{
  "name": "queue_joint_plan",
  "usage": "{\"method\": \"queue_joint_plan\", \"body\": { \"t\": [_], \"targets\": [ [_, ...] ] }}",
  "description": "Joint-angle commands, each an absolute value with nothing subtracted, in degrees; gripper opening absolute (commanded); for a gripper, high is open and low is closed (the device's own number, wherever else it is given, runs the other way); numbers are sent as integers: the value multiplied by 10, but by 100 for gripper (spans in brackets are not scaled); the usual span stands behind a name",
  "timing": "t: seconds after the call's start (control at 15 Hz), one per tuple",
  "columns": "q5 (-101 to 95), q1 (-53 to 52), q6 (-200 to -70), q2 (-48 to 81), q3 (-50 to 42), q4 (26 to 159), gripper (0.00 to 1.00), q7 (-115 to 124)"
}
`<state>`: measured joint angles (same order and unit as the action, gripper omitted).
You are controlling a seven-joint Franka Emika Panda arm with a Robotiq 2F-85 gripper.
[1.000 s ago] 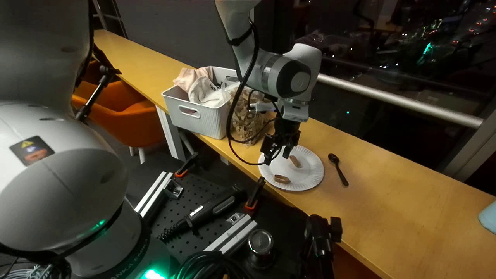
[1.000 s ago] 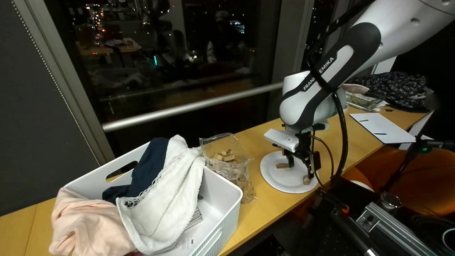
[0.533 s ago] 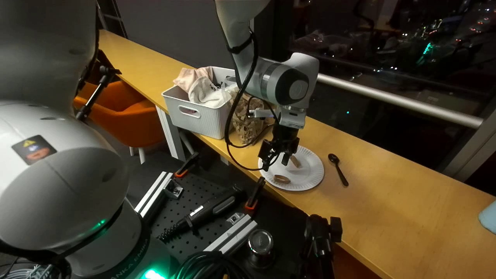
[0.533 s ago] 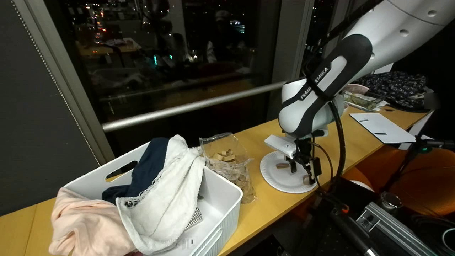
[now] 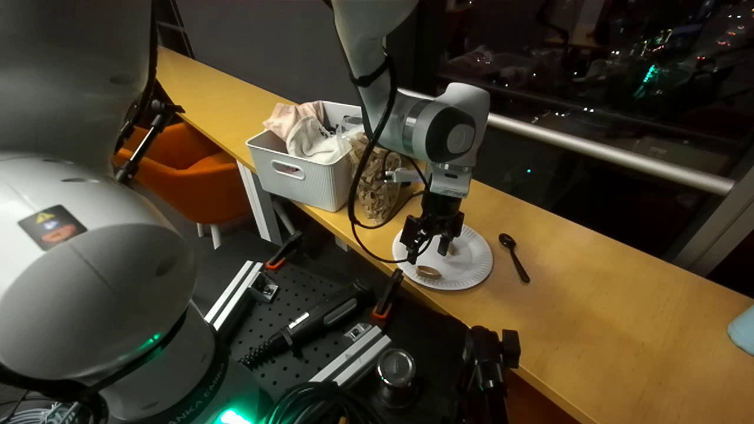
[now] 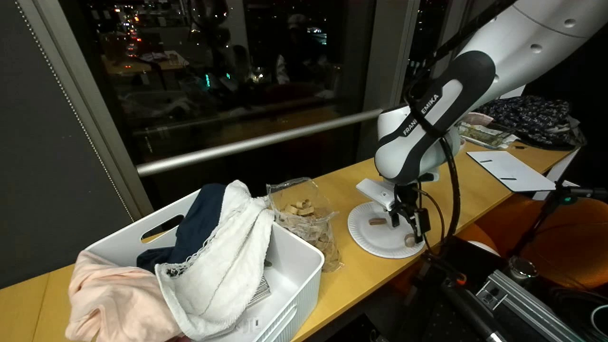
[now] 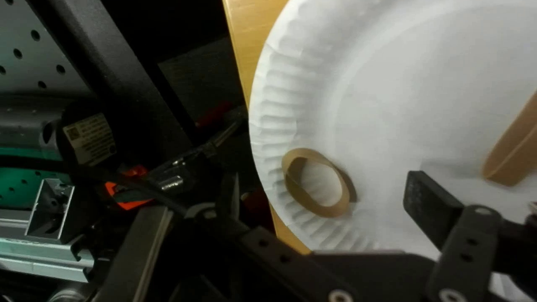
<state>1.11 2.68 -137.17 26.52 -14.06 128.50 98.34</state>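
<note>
Gripper [image 5: 427, 255]: spread wide above paper plate [image 5: 466, 271]; tan ring [image 5: 428, 272] at plate's 7 o'clock, black spoon [image 5: 515, 259] at 3 o'clock.

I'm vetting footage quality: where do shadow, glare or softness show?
Wrist view: the tan ring casts a shadow on the paper plate, which looks slightly soft; the area beyond the table is murky. In an exterior view: the green base light is blown out. In both exterior views: the dark window carries light specks and apparent reflections.
</note>
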Motion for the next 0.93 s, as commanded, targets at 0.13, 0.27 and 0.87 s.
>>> {"method": "queue_joint_plan", "body": {
  "t": [0.13, 0.27, 0.87],
  "targets": [
    [-18, 7, -1428, 281, -159, 1291, 100, 1030],
    [-19, 4, -1446, 286, -160, 1295, 100, 1040],
    [-18, -11, -1469, 295, -167, 1302, 65, 1058]
  ]
}}
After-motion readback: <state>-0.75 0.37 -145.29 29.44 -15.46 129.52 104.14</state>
